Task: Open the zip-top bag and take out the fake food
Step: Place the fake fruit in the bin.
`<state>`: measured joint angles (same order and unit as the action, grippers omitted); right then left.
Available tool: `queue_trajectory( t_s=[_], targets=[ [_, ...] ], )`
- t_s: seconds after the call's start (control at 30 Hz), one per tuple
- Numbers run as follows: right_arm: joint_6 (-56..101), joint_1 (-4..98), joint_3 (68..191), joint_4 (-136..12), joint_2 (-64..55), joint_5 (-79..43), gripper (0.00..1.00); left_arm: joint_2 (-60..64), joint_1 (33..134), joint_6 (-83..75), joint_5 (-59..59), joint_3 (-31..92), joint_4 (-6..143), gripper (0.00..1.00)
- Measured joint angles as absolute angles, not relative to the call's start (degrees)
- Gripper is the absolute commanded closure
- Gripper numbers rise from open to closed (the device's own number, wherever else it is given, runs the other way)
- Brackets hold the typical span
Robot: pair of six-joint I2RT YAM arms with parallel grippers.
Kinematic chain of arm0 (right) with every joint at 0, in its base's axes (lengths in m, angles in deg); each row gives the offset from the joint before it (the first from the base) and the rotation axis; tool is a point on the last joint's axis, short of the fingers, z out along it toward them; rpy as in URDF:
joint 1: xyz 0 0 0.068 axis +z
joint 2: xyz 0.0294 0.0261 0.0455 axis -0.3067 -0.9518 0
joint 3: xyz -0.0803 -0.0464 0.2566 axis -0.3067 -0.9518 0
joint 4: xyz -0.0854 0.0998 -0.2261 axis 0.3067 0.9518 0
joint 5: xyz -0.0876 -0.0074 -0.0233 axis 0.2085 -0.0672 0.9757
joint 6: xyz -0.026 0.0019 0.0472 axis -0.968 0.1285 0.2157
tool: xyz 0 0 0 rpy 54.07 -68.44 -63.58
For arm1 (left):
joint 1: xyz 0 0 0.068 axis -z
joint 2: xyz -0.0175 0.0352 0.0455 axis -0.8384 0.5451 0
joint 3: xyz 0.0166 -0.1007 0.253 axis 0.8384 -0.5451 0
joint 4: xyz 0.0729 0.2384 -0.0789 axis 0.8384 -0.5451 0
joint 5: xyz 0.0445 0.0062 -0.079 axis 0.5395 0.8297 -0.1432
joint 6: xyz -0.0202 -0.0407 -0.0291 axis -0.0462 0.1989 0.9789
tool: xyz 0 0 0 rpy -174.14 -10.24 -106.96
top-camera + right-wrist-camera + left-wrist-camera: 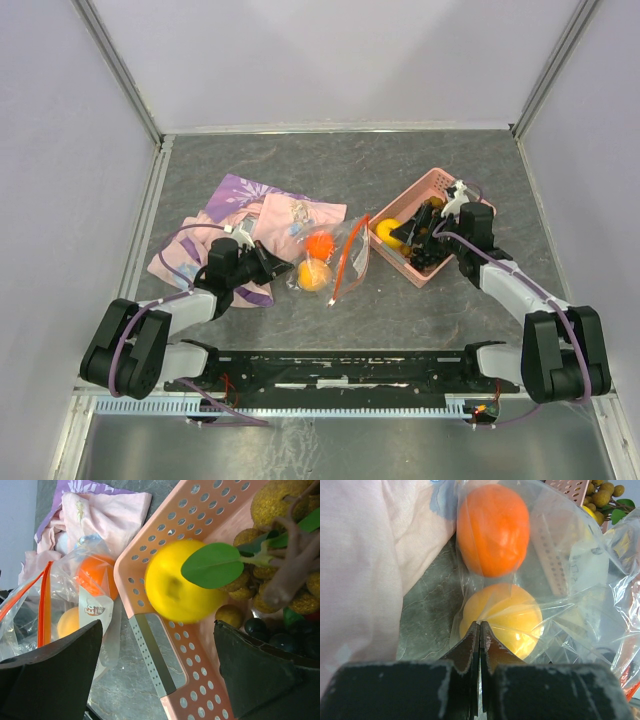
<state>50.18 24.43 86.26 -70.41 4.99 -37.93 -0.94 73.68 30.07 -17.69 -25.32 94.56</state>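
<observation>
Plastic zip-top bag (570,580) is pinched in the closed left hand (480,626); right hand (157,630) gapes wide over the basket (165,525).

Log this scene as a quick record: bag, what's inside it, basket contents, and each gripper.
bag: zip-top bag, mouth open toward the pink basket
in bag: orange fruit, peach-coloured fruit
in basket: yellow fruit, tan grape bunch, dark grapes
left gripper: shut on the bag's closed end
right gripper: open, over the basket
</observation>
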Motion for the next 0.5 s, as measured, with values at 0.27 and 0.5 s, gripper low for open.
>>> queue_trajectory(
  t_s=[0.27, 0.5],
  targets=[
    [50.07, 24.43, 86.53, -69.78, 5.87, -36.67, 0.01, -0.94, 73.68, 30.07, -17.82, -25.32, 94.56, 0.97],
    [48.71, 24.34, 86.53, -68.08, 11.66, -36.54, 0.01, -0.92, 73.68, 30.05, -18.61, -25.32, 94.58, 0.97]
  ],
)
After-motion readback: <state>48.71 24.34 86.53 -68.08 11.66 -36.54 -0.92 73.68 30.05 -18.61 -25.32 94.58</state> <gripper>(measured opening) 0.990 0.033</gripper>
